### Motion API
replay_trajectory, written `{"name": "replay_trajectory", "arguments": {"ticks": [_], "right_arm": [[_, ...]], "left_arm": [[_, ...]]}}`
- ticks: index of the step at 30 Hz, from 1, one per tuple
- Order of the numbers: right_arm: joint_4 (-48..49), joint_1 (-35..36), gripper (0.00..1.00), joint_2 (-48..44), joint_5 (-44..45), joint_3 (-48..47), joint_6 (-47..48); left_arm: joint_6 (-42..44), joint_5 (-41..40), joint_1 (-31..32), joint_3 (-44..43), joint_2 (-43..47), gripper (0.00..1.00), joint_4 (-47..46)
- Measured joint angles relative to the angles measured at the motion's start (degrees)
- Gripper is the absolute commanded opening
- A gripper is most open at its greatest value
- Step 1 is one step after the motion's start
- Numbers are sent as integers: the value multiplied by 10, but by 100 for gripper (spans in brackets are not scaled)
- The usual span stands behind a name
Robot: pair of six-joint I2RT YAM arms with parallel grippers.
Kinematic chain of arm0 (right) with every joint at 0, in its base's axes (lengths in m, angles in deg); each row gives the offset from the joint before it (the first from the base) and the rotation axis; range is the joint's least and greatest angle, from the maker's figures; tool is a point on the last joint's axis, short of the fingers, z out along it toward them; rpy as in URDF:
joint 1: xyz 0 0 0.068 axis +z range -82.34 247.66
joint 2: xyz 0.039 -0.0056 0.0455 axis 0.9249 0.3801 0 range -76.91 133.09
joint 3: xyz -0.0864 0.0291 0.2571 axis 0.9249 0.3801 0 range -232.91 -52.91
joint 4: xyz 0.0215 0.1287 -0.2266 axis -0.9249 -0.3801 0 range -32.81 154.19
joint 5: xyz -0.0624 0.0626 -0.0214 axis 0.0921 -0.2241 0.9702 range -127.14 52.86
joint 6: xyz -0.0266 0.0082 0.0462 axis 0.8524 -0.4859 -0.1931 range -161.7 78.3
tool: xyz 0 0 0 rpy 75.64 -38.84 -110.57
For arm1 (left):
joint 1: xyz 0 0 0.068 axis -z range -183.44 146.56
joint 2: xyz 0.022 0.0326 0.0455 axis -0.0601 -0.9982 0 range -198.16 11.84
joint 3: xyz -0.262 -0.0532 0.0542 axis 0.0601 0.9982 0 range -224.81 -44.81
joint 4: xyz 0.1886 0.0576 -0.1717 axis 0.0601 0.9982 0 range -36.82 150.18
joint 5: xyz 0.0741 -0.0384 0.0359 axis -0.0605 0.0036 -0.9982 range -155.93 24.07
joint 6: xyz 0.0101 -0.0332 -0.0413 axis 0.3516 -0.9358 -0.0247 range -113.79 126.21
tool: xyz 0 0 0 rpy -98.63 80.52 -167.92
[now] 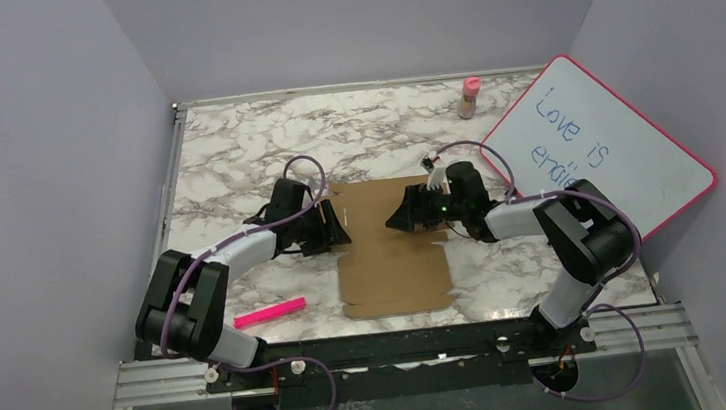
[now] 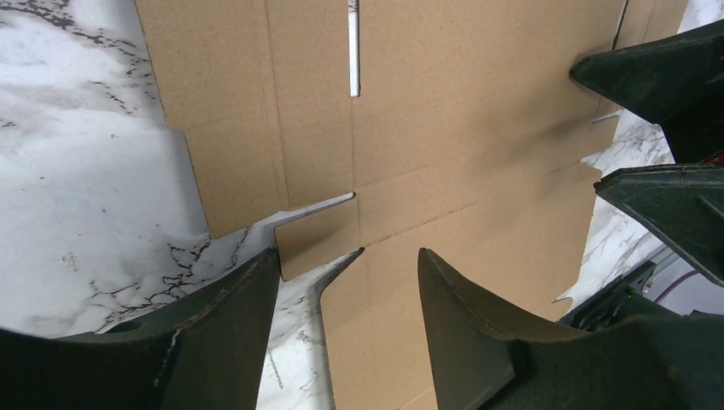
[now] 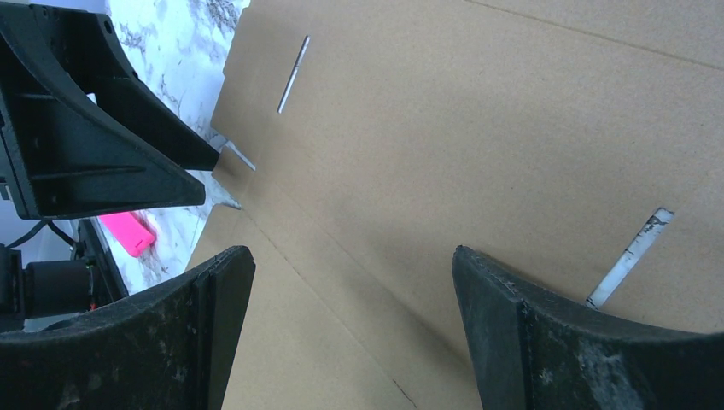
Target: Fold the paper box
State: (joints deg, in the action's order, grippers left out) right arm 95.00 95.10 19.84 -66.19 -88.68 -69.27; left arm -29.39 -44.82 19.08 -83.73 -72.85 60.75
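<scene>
One flat box blank, two spread grippers over it

I count one paper box (image 1: pixel 392 262), plain matte brown cardboard lying unfolded mid-table on the marble-patterned table (image 1: pixel 234 157), creased and notched (two narrow slits show on my right wrist camera, two on my left). My left gripper (image 2: pixel 348 256) hangs at its 9 o'clock edge, fingers apart, pinching nothing; my right gripper (image 3: pixel 352 252) hovers over its 1 o'clock part, spread wider. One pink marker (image 1: pixel 270 312) lies at 8 o'clock, one pink-framed whiteboard (image 1: pixel 600 147) at 2, one pink-capped bottle (image 1: pixel 469 97) at 1
</scene>
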Motion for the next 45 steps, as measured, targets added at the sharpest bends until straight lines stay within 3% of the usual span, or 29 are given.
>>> {"name": "replay_trajectory", "arguments": {"ticks": [13, 23, 27, 31, 39, 45], "right_arm": [[1, 4, 91, 0, 0, 0, 0], [1, 7, 92, 0, 0, 0, 0], [1, 7, 91, 0, 0, 0, 0], [2, 7, 92, 0, 1, 1, 0], [6, 7, 91, 0, 1, 3, 0], [6, 7, 91, 0, 1, 3, 0]], "left_arm": [[-17, -3, 26, -15, 27, 45, 11], [-15, -25, 62, -56, 29, 45, 26], [-14, -28, 77, -67, 17, 52, 31], [-11, -54, 82, -68, 17, 53, 50], [-22, -48, 24, 5, 56, 51, 16], [-43, -7, -10, 68, 48, 42, -36]]}}
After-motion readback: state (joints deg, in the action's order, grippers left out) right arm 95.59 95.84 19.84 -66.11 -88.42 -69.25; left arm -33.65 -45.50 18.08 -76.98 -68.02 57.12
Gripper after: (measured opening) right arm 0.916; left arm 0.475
